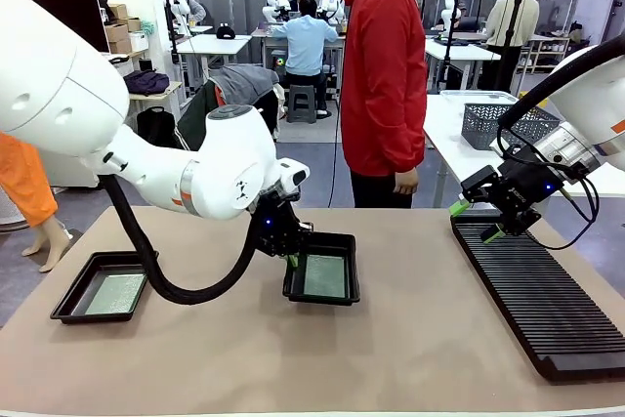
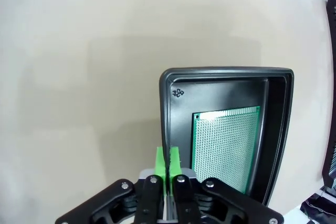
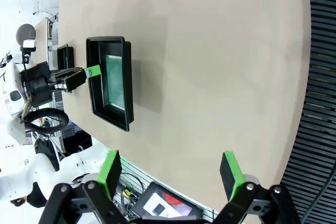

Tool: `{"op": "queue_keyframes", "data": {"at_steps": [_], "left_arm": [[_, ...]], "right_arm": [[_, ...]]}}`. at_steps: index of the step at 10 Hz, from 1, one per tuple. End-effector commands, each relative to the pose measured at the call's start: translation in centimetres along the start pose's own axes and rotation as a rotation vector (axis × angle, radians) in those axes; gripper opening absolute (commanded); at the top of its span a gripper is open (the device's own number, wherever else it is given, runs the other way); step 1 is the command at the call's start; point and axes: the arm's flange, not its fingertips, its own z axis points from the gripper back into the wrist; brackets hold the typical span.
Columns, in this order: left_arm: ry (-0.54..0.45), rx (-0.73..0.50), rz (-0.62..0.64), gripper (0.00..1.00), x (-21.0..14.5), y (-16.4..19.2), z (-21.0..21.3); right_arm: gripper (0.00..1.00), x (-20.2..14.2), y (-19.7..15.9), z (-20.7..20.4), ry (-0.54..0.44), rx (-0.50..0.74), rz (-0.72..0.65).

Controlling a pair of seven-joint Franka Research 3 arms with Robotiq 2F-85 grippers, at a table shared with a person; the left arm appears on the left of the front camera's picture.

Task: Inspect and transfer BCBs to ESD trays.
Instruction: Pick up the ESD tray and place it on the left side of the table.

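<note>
Left arm: reaches toward the middle, wrist bent down.
Left hand (image 1: 291, 261): fingers pressed together, empty.
Right hand (image 1: 476, 222): fingers spread wide, empty.

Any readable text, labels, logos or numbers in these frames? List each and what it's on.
No readable words or numbers.
Small embossed symbol in the corner of the black tray: a mark, no legible letters.
Small dark markings on the left arm's white shell: too small to read.
Screen under the table edge: too blurred.

One BCB (image 1: 115, 293) in left tray (image 1: 70, 301), another (image 1: 325, 275) in mid tray (image 1: 349, 244); slotted rack (image 1: 547, 314) at table's right.
</note>
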Motion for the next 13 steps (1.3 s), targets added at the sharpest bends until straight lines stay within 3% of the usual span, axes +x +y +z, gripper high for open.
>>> {"op": "queue_keyframes", "data": {"at_steps": [1,6,13], "left_arm": [[0.007,-0.034,-0.013,0.03,-1.1,2.2,1.2],[-0.002,-0.031,0.001,0.03,-3.1,7.0,3.8],[0.001,-0.044,0.013,0.03,-2.9,16.6,6.0]], "right_arm": [[1.0,0.0,0.2,-0.1,-0.011,-0.014,-0.018],[1.0,0.0,0.2,-0.1,-0.011,-0.014,-0.018],[1.0,0.0,0.2,-0.1,-0.011,-0.014,-0.018]]}}
